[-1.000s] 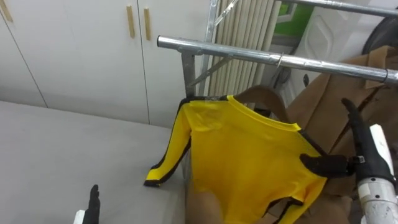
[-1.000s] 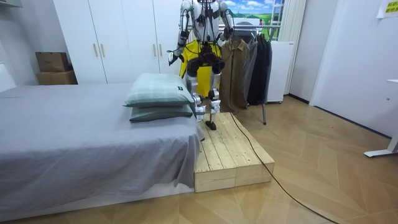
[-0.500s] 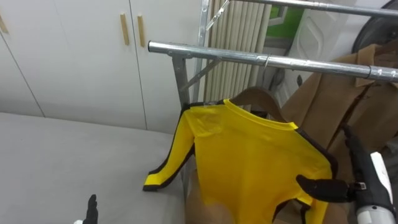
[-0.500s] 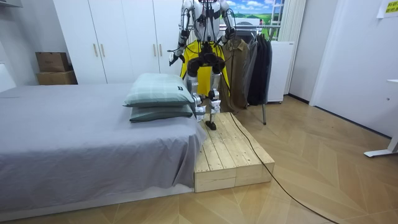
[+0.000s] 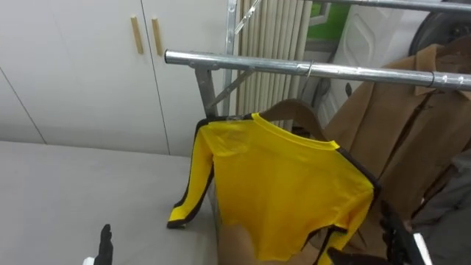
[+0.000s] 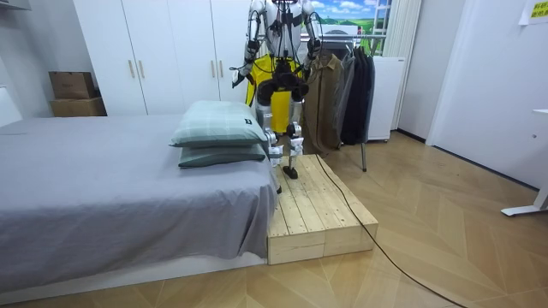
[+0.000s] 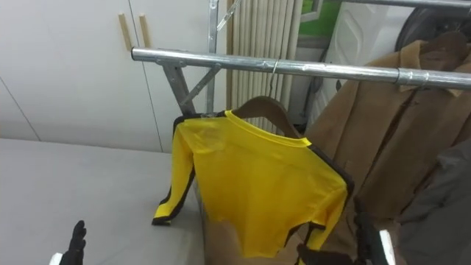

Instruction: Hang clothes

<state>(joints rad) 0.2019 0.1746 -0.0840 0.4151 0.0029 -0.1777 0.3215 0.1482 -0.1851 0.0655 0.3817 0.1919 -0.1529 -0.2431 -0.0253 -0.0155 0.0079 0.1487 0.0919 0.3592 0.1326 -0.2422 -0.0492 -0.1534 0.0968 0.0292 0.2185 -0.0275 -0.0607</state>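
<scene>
Lowered and drawn back since a second ago, the right hand [image 5: 394,234] is now seen at the lower right, fingers straight and spread, just beside the shirt's [image 5: 287,184] sleeve and holding nothing. The left hand [image 5: 105,243] is held low over the bed [image 5: 66,191], a finger shown straight. The shirt is hung on its hanger [image 5: 291,110] from the rail [image 5: 235,62], beside a coat [image 5: 412,125]. The letting-go step is judged nearly finished; next, both hands should be withdrawn without the sleeve being snagged.
</scene>
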